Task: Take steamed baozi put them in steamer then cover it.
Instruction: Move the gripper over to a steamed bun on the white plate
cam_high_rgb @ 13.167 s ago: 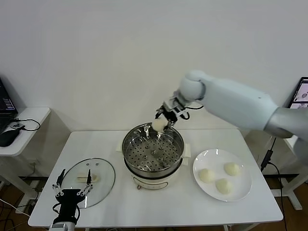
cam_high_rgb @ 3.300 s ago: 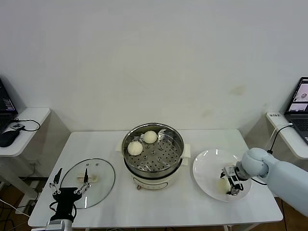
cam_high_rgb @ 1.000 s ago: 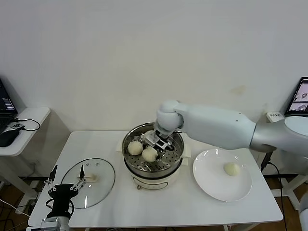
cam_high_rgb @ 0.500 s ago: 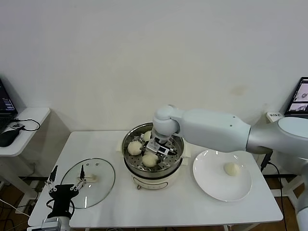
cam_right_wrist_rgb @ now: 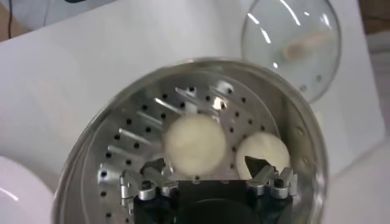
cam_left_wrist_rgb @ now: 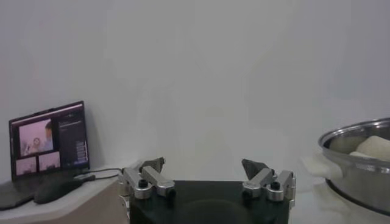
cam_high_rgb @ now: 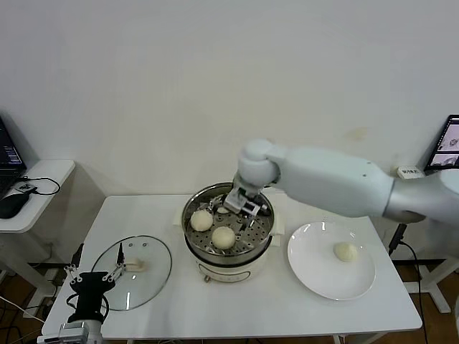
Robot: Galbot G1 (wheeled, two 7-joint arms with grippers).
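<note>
The steamer (cam_high_rgb: 252, 245) stands mid-table with three baozi in it, one at its left (cam_high_rgb: 201, 220), one at its front and one at its back. My right gripper (cam_high_rgb: 242, 206) hangs open and empty over the tray's far part and hides what lies under it. The right wrist view shows its open gripper (cam_right_wrist_rgb: 207, 167) just above two baozi (cam_right_wrist_rgb: 195, 145) (cam_right_wrist_rgb: 262, 155) on the perforated tray (cam_right_wrist_rgb: 134, 143). Another baozi (cam_high_rgb: 346, 251) lies on the white plate (cam_high_rgb: 323, 281). The cover (cam_high_rgb: 136, 276) lies flat at the table's left. My left gripper (cam_high_rgb: 92, 276) is open, by the front left corner.
The left wrist view shows its open gripper (cam_left_wrist_rgb: 204, 165), the steamer's side (cam_left_wrist_rgb: 359, 173) and a laptop (cam_left_wrist_rgb: 49, 137) on a side table. The side table (cam_high_rgb: 32, 188) stands beyond the table's left edge. The cover also shows in the right wrist view (cam_right_wrist_rgb: 291, 42).
My right gripper has let go of the baozi at the steamer's front and has moved back toward the far rim. The left arm has barely moved.
</note>
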